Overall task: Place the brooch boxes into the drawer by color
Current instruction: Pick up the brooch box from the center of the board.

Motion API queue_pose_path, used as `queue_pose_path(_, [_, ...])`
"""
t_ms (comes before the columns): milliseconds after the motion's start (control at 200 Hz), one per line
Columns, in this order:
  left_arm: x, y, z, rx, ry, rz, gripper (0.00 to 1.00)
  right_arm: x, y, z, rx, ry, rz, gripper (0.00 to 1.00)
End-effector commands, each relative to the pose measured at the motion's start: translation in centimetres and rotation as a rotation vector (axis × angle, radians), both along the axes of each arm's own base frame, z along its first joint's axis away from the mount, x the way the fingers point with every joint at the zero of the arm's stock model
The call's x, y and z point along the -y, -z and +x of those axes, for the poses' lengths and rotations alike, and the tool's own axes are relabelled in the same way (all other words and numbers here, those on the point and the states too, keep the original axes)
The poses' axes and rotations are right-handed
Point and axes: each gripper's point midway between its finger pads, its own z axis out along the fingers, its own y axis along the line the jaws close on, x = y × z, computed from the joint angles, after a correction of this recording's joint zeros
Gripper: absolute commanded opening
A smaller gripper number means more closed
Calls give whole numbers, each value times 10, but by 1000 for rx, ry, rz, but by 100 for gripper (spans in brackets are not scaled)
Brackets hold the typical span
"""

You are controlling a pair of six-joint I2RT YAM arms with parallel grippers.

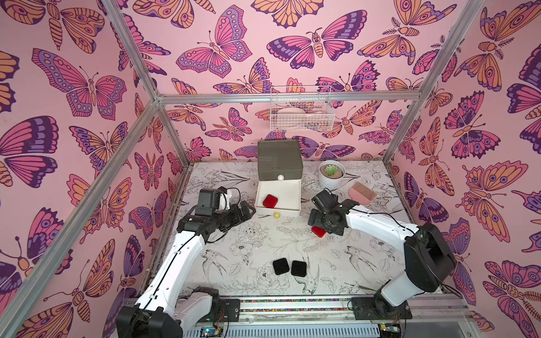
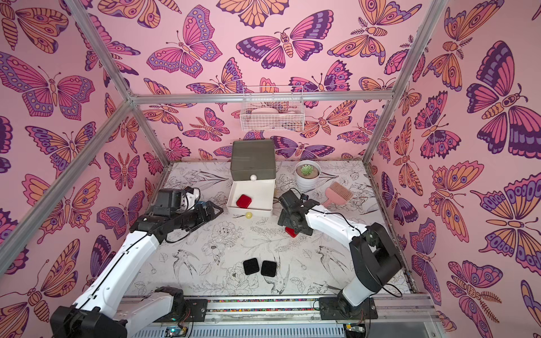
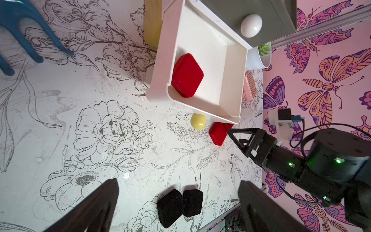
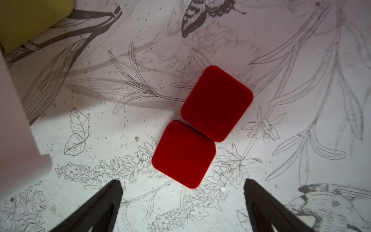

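The drawer chest (image 1: 280,158) stands at the back middle, grey tier on top. Its white middle drawer (image 1: 292,190) is pulled out, yellow knob (image 1: 276,215) in front. One red brooch box (image 1: 270,201) lies inside it, also seen in the left wrist view (image 3: 187,75). Two more red boxes (image 4: 216,103) (image 4: 183,153) lie touching on the table under my right gripper (image 4: 182,181), which is open just above them. Two black boxes (image 1: 280,265) (image 1: 299,268) sit side by side near the front. My left gripper (image 3: 178,181) is open and empty, left of the drawer.
A potted succulent (image 1: 331,172) and a pink comb (image 1: 362,191) lie right of the chest. A white wire basket (image 1: 301,112) hangs on the back wall. A blue pronged plastic piece (image 3: 30,30) shows in the left wrist view. Metal frame posts edge the table.
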Motion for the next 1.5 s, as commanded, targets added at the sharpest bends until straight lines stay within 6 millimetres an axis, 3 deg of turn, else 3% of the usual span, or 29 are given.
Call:
queue_pose_path(0, [0,4,-6,-3,11,13,100,-9,2,10,-7,12,18,99])
queue_pose_path(356, [0,4,-7,-1,15,12,100,-4,32,3,-55,39,3,97])
queue_pose_path(671, [0,3,-6,1,14,12,100,-2,41,4,-75,43,-13,93])
queue_pose_path(1162, [0,5,-8,-4,15,13,100,0,56,-4,-104,41,-2,76])
queue_pose_path(1312, [0,5,-9,-3,15,13,100,1,53,-5,-93,42,5,70])
queue_pose_path(1492, [0,5,-8,-4,15,13,100,1,32,-4,-59,20,10,67])
